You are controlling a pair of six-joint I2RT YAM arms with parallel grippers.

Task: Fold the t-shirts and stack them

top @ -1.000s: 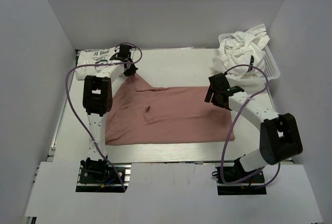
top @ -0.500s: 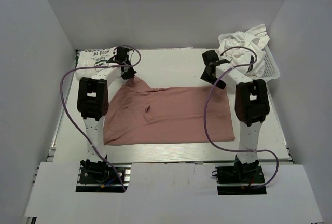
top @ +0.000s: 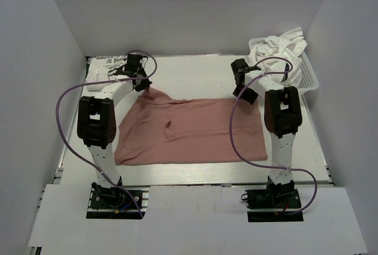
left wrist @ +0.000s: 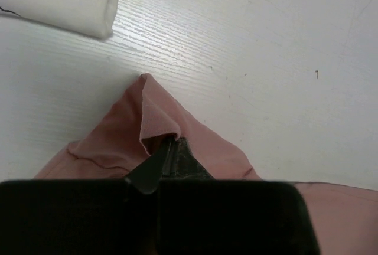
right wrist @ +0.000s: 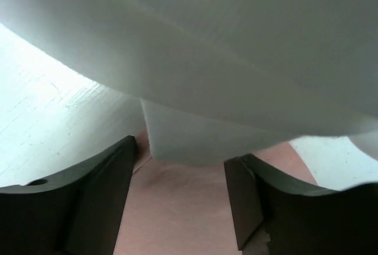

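Note:
A dusty pink t-shirt [top: 189,131] lies spread across the middle of the table. My left gripper [top: 142,85] is shut on its back left corner, which is pulled up into a peak. In the left wrist view the closed fingers [left wrist: 158,162] pinch a fold of pink cloth [left wrist: 147,107]. My right gripper [top: 246,94] is open over the shirt's back right corner. Its two dark fingers [right wrist: 100,190] stand apart above pink cloth [right wrist: 177,219]. A folded white t-shirt with black lettering [top: 106,63] lies at the back left and also shows in the left wrist view [left wrist: 65,1].
A white basket [top: 307,75] at the back right holds a heap of crumpled white t-shirts [top: 277,51]. White walls close in the table on three sides. A blurred white shape [right wrist: 236,60] fills the top of the right wrist view.
My right arm swung from the shirt's right edge to its back right corner. My left arm drew the held corner slightly left, and the shirt's left edge shifted left.

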